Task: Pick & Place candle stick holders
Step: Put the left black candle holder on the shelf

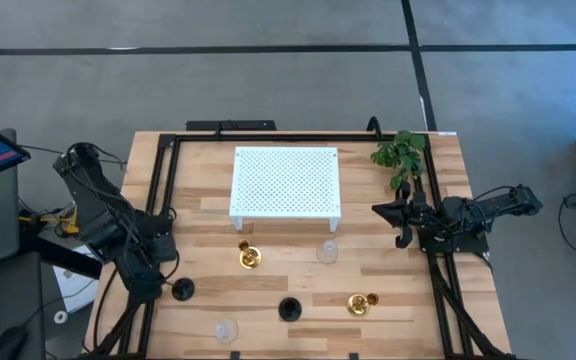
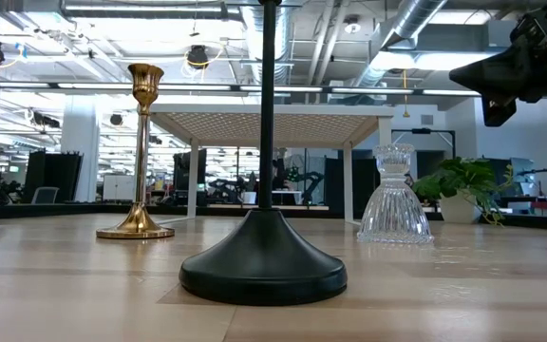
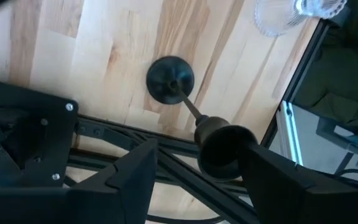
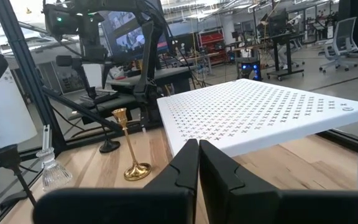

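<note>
High view: we hang our left gripper (image 1: 164,283), fingers spread, over a black candle stick holder (image 1: 182,290) near the table's (image 1: 388,275) left front edge; a skewed closing could topple its thin stem, while our right gripper (image 1: 396,222) waits clenched.

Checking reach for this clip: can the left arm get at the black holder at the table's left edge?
Probably yes: the left gripper is open right above the black holder, whose cup sits between its fingers in the left wrist view, nothing between.
</note>
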